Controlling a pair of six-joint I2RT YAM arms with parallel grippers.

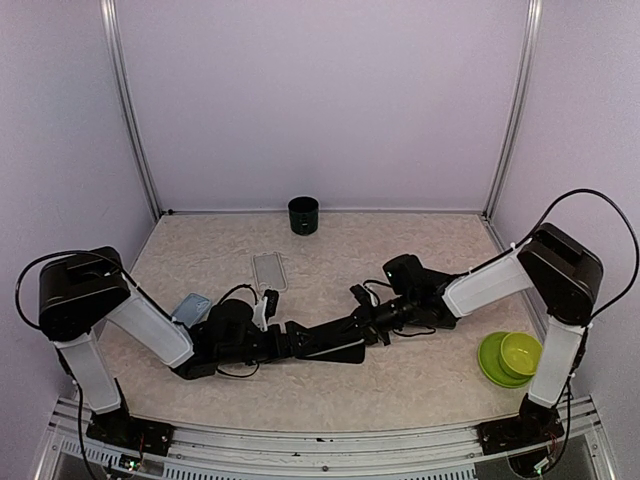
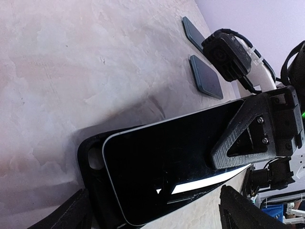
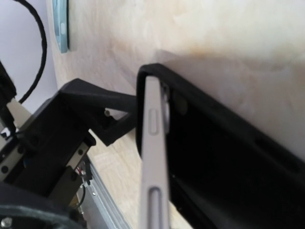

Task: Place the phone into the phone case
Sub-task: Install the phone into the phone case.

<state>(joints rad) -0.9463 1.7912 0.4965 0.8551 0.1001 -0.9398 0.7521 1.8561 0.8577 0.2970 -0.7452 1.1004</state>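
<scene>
Right gripper [image 1: 362,312] is clamped shut on the phone [image 2: 162,162], which lies tilted and apparently only half-entered in the phone case [image 2: 93,157]. Left gripper [image 2: 152,205] straddles the case, spread wide, holding nothing. The step in hand is seating; next, press the phone flat into the case.

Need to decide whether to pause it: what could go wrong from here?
The silver-edged black-screened phone sits tilted, one edge raised out of the black rectangular phone case; pushing now could wedge it crooked. The left gripper is open, so the case looks unheld and could slide on the table.
</scene>
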